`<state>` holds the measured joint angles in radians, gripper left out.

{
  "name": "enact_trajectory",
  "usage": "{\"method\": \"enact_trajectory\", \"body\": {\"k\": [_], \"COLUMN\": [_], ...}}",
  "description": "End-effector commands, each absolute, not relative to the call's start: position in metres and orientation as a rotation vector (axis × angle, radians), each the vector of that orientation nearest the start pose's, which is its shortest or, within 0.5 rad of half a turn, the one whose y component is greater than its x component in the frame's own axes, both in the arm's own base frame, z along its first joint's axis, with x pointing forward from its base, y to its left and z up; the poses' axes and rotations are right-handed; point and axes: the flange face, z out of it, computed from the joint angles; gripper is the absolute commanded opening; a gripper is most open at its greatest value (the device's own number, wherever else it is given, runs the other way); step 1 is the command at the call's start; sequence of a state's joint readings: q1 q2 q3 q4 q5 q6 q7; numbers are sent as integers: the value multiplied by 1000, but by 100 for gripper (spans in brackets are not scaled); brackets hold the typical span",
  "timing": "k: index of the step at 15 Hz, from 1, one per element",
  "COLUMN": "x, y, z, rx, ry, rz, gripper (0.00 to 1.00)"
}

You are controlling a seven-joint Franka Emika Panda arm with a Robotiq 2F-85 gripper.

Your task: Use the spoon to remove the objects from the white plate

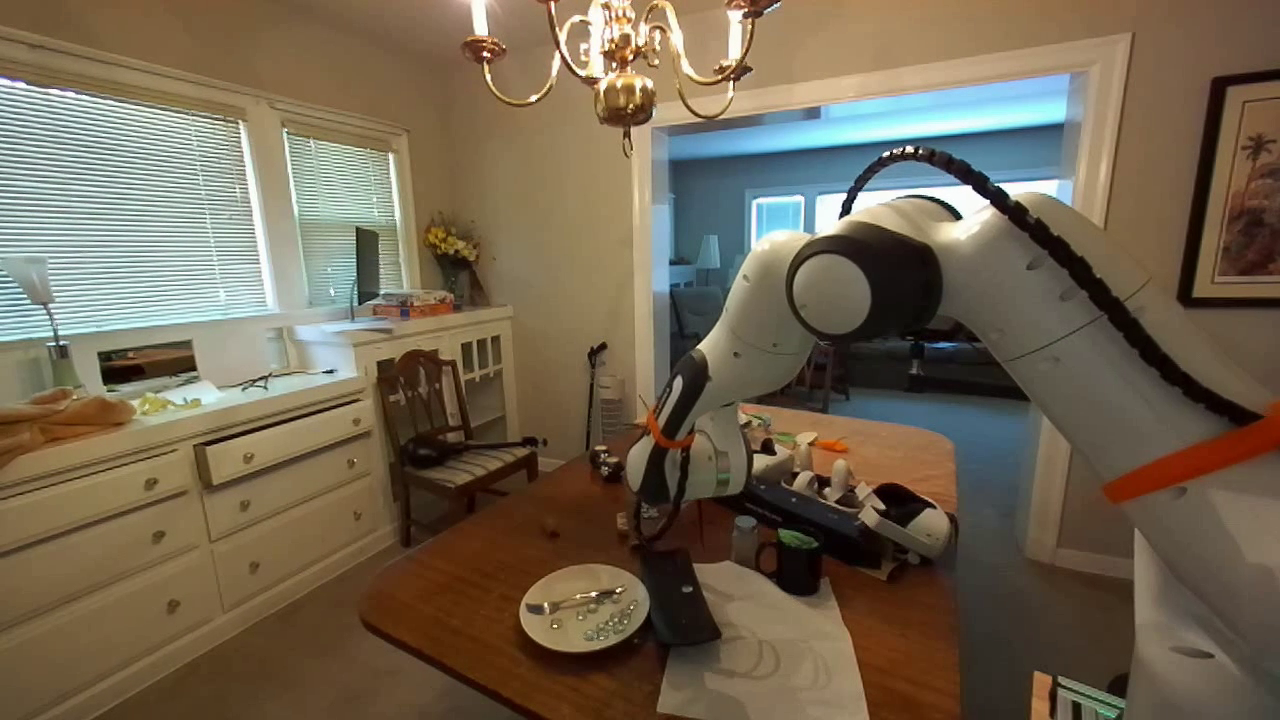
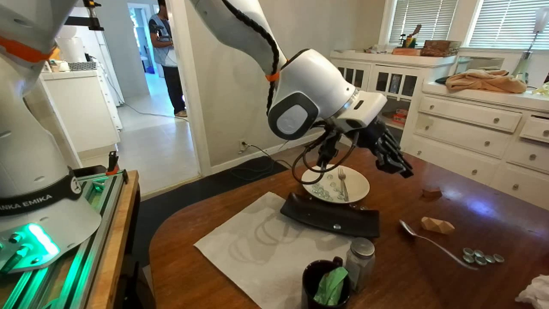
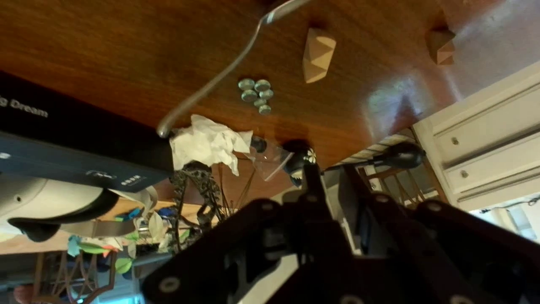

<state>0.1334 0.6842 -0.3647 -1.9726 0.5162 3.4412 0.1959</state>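
Daylit blinds (image 1: pixel 120 200), tabletop (image 2: pixel 478 208) glare, soft shadows

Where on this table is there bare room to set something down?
Bare wood lies between the jar and the spoon, and the white paper sheet is open between the dark flat object and the mug. It's crowded on the white plate, with its fork and glassy bits, and, across the spoon from the jar, among loose bits and a wooden block.
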Motion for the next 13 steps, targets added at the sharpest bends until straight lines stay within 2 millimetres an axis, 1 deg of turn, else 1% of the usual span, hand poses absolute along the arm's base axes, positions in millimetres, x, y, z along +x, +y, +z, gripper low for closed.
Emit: {"method": "enact_trajectory", "body": {"k": [1, 3, 5, 8, 10, 11, 12, 13], "x": [624, 629, 638, 655, 662, 665, 662, 664], "y": [-185, -183, -186, -188, -190, -191, -189, -192], "z": [240, 235, 239, 267, 281, 282, 276, 283], "rx": [-2732, -2767, -2785, -2839, -2844, -2843, -2834, -2828], "ry": [1333, 1309, 1271, 1082, 967, 921, 1017, 982], "rz": [-1075, -882, -716, -538, -432, -366, -458, -421], "gripper": [5, 5, 5, 5, 5, 44, 20, 28]}}
